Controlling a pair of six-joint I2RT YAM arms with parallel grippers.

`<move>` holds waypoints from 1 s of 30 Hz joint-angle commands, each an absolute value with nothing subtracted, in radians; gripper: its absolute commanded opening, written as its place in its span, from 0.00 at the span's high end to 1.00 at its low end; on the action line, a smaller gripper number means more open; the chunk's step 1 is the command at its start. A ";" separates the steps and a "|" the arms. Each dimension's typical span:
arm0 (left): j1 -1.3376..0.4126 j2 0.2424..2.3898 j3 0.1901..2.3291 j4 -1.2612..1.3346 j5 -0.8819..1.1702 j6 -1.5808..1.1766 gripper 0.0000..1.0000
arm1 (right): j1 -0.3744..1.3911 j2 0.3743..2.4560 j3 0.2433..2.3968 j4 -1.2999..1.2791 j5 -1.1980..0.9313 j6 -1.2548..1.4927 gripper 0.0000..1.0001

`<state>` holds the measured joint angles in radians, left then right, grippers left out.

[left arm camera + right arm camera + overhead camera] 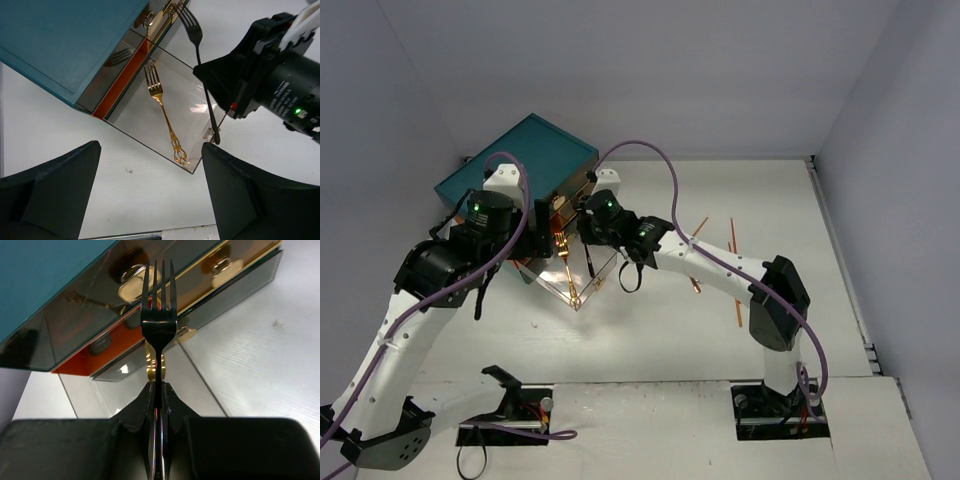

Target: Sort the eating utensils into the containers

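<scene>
While the black fork is pinched by its handle between the closed fingers of the right gripper, its tines point at the front of the teal chest, close to a pale knob; whether the tines touch the chest cannot be told. The fork hangs over the clear drawer that stands open at the chest's front, along the side of the drawer farther from the chest's orange-brown edge; its shaft is lifted off the drawer floor. A gold fork lies flat inside that drawer, tines toward the chest and ornate handle end at the drawer's outer corner; the two forks lie roughly side by side and apart. The left gripper hovers in front of the chest, just off the open drawer's outer end; its fingers are spread wide with nothing between them. Several orange chopsticks lie scattered on the table, well to the right of the chest.
</scene>
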<state>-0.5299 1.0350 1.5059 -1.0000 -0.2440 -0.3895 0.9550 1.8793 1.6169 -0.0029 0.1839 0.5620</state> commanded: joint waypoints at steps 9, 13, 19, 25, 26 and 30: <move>-0.522 0.982 1.501 -0.979 -0.190 -0.408 0.20 | 1.053 1.960 1.695 0.101 0.245 0.561 0.87; -0.519 0.952 1.490 -0.986 -0.212 -0.377 0.20 | 1.085 1.948 1.688 0.100 0.248 0.518 0.75; -0.544 0.907 1.459 -0.989 -0.206 -0.379 0.21 | 1.078 1.831 1.633 0.093 0.328 0.410 0.55; -0.594 0.882 1.404 -0.990 -0.190 -0.393 0.20 | 0.997 1.675 1.440 0.067 0.401 0.382 0.52; -0.599 0.881 1.398 -0.990 -0.186 -0.393 0.20 | 0.976 1.645 1.410 0.060 0.403 0.386 0.52; -0.612 0.885 1.387 -0.989 -0.170 -0.390 0.20 | 0.885 1.572 1.269 0.038 0.372 0.382 0.52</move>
<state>-0.6005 0.8747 1.3858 -1.0180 -0.1859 -0.3904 0.9598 1.6626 1.3754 0.0348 0.3342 0.4019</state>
